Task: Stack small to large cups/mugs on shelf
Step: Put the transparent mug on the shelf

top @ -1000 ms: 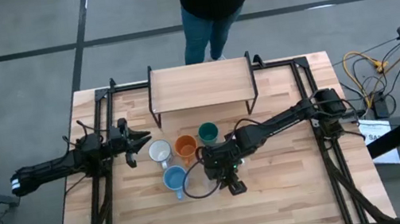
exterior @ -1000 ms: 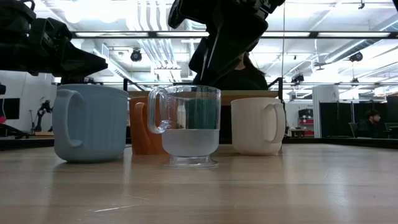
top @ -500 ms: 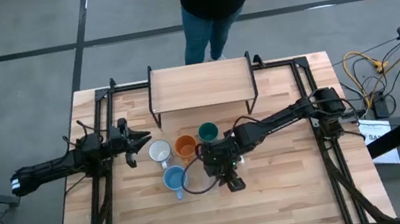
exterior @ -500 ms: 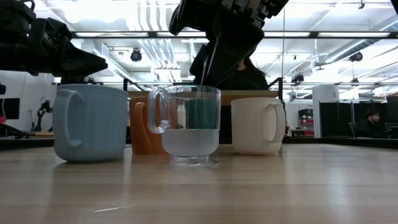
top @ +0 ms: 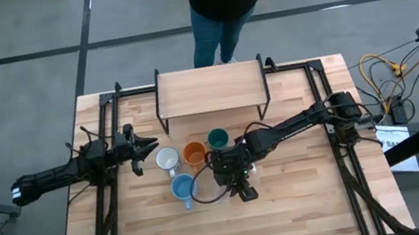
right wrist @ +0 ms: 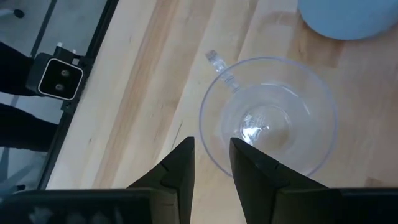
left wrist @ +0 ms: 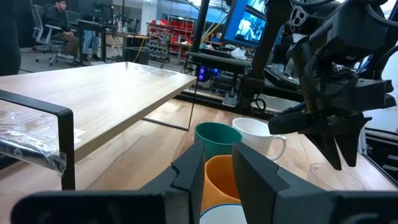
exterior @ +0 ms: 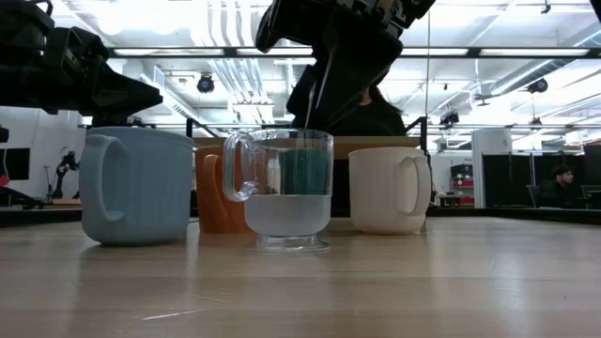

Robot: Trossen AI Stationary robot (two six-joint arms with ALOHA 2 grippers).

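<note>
Now the clear glass (right wrist: 268,124) stands near the table's (top: 309,211) middle, just beside the light blue mug (top: 183,188), with the shelf (top: 209,89) at the far edge. My right gripper (right wrist: 210,163) has barely moved since a second ago and hovers right above it, jaws parted and straddling the near rim, gripping nothing. So this pickup is only beginning. My left gripper (top: 140,149) waits, parted, toward the left edge.

Mugs (top: 193,154) cluster on table (top: 309,211) just before shelf (top: 210,90); glass (exterior: 286,191) nearest cam.
</note>
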